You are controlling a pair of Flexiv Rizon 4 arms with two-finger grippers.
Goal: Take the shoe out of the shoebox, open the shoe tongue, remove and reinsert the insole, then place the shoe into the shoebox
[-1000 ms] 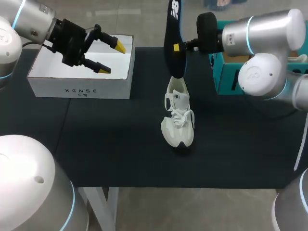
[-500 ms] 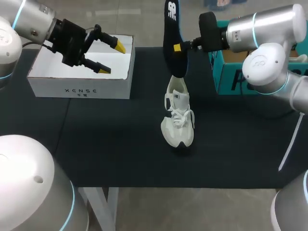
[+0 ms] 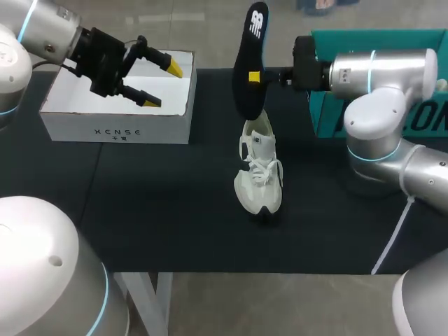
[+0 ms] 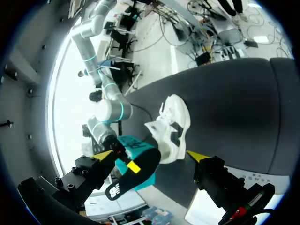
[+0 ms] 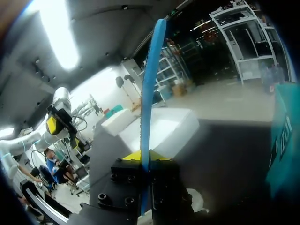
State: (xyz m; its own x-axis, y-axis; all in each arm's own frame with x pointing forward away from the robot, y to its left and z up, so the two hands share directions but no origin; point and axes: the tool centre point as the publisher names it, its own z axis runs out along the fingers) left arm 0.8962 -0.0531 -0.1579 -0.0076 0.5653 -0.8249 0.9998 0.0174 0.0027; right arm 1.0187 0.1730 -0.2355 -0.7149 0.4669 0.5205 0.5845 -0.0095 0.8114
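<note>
The right jaws are closed on the dark insole [image 3: 250, 66], the 2 yellow tips pinching it from both faces near its middle. It hangs almost upright, 1 end high and the other pointing down at the white shoe [image 3: 259, 171]. In the right wrist view the insole shows edge-on as a thin strip rising between the fingers, which suggests a firm, centred pinch that should keep it from swinging.

The shoe stands on its sole near the middle of the black desk [image 3: 161, 210], toe toward the near edge and heel toward the far edge. Its opening lies right under the insole's lower end. From above, that end overlaps the heel collar, and I cannot tell whether it touches the shoe or hangs just clear of it. Holding the insole steep over the opening seems meant to line it up for feeding back in, so I judge the task about halfway, between removing and reinserting.

The left jaws are spread wide and hold nothing, hovering over the open white shoebox [image 3: 115, 129] at the desk's far left. This arm appears parked well apart from the shoe to leave the other arm room. A teal box [image 3: 327, 115] stands beside the right arm.
</note>
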